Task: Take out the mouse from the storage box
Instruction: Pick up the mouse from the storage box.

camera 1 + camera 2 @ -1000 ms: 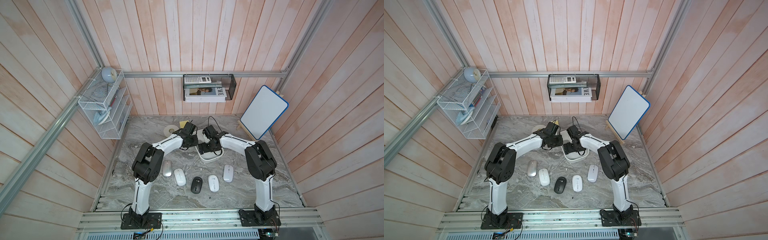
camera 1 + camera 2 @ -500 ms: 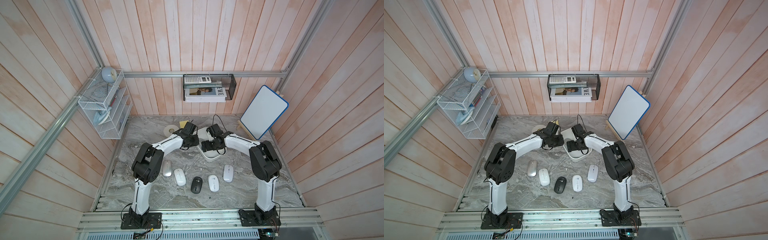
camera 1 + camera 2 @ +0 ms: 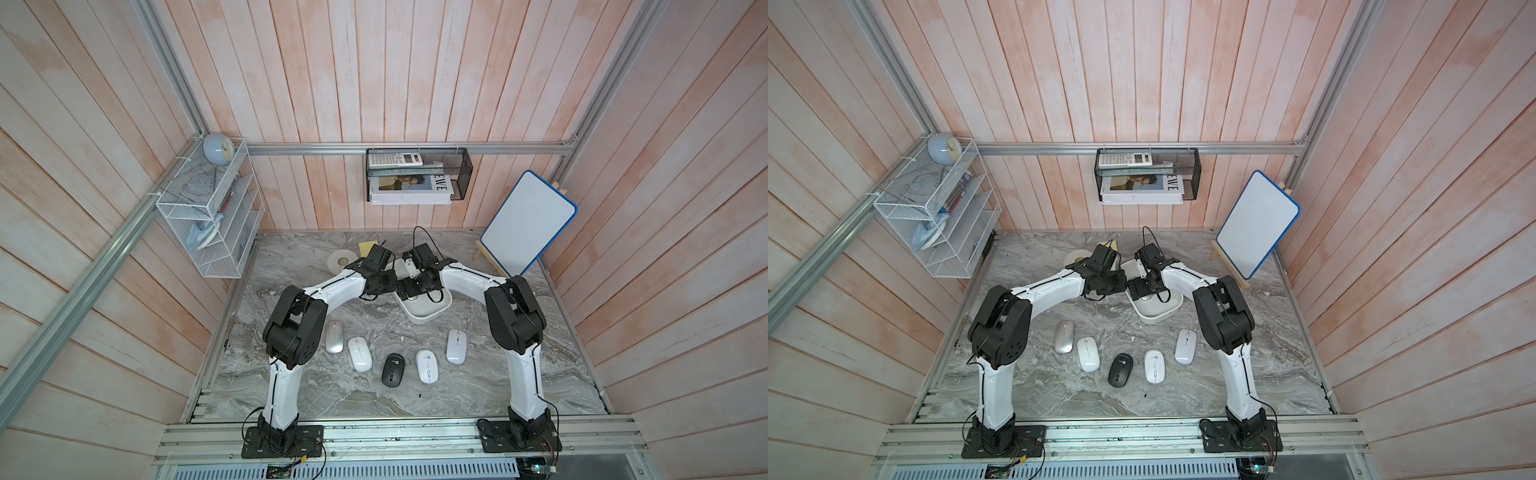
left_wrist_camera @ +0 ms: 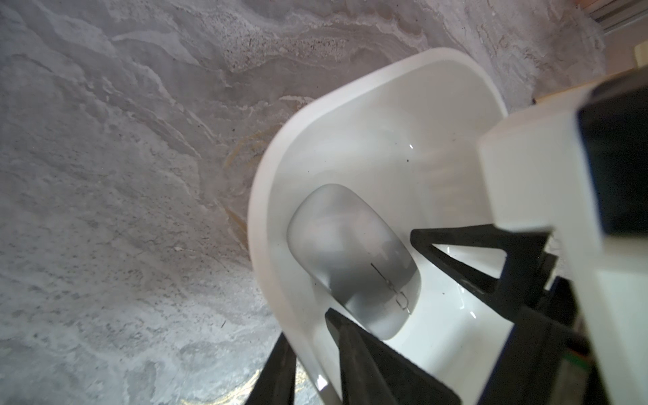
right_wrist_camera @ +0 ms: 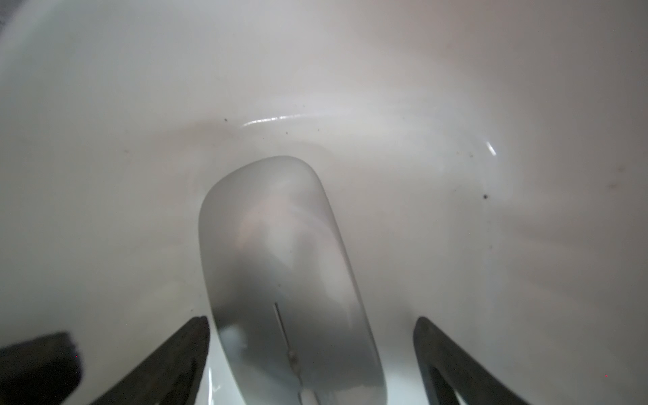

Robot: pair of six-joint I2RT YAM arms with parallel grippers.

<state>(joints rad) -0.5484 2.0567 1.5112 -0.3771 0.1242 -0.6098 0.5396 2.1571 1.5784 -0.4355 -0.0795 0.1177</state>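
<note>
While the silver mouse (image 5: 277, 252) lies flat on the floor of the white storage box (image 4: 259, 217), the two black fingers (image 5: 175, 354) of the right gripper (image 5: 312, 319) are spread wide on either side of its button end, with nothing gripped. One finger is seen just beside the mouse's flank, perhaps touching it. The opposite finger is held clearly apart, so the mouse is not centred between them. At the box's side wall the left gripper (image 3: 390, 286) is only partly open, and the wall appears to be pinched by it, steadying the box; this is a judgement, since the contact is partly hidden. The step in hand is judged to be the grasp. To be done well, the right gripper should be shifted until the mouse is centred and lowered until the fingertips sit beneath the widest curve of the smooth shell. It should then be closed slowly so the mouse is not squeezed out. A straight lift past the rim is then called for. Beyond the box, five other mice (image 3: 393, 369) are laid in a loose row on the marble tabletop (image 3: 299, 266).
</note>
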